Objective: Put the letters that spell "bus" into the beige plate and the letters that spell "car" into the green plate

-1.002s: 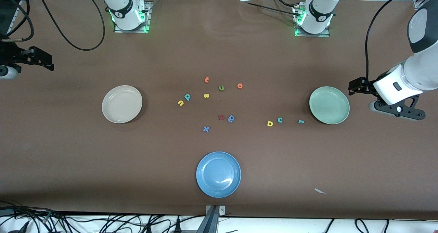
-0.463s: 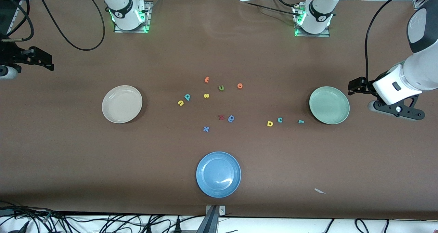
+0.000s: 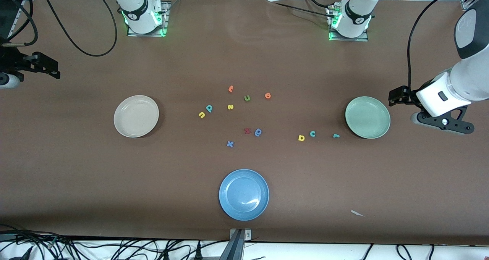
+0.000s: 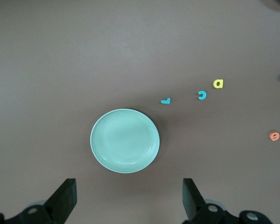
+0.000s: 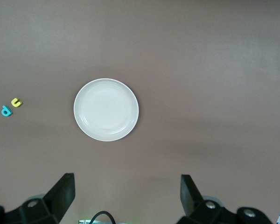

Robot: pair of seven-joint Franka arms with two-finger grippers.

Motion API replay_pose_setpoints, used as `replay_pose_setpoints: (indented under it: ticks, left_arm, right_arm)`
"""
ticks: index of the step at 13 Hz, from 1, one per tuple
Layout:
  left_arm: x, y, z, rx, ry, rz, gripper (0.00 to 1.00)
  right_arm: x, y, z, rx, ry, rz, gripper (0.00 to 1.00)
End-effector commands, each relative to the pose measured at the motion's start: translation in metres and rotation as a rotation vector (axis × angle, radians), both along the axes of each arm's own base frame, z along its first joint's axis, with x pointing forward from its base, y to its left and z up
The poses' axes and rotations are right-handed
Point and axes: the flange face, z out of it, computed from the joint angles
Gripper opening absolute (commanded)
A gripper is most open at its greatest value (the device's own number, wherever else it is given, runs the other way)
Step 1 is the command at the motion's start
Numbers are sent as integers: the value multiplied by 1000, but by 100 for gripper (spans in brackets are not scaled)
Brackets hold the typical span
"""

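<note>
Both arms hang high and wide of the work: the left gripper [image 4: 128,198] is up over the table's edge at the left arm's end, just beside the round pale sage-green plate [image 3: 367,117], jaws spread wide and empty, and the right gripper [image 5: 126,198] waits over the right arm's end near the round cream-beige plate [image 3: 136,116], fingers likewise parted with nothing between them. Neither plate holds anything yet. The "car" set lies in a loose row near the green plate: the yellow foam "a" [image 3: 301,138], the teal foam "c" [image 3: 312,134] and the teal foam "r" [image 3: 335,136], the "r" closest to the plate. The "bus" set sits mid-table: the teal foam "b" [image 3: 209,108] just beside the yellow foam "u" [image 3: 201,115], and the yellow foam "s" [image 3: 230,107] a little apart, toward the left arm's end. These look featherlight, soft and flat, so I judge a gentle pinch across the outer edges, fingertips down at the tabletop, suits best; squeeze hard and the foam may buckle or flick away. Decoys sit close: an olive-green "u" [image 3: 246,98], orange letters [image 3: 267,96] and a blue "q"-like letter [image 3: 258,132].
</note>
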Motion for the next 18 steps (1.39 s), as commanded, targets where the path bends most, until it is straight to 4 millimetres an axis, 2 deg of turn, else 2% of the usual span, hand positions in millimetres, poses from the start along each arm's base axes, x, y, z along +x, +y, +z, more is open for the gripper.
replay_pose_setpoints:
  ticks: [1, 18]
  left_arm:
    - [-4, 0, 5, 18, -11, -21, 100]
    - [-5, -6, 5, 14, -7, -11, 100]
  right_arm:
    - [0, 1, 8, 13, 2, -5, 100]
    - [0, 3, 8, 52, 0, -11, 100]
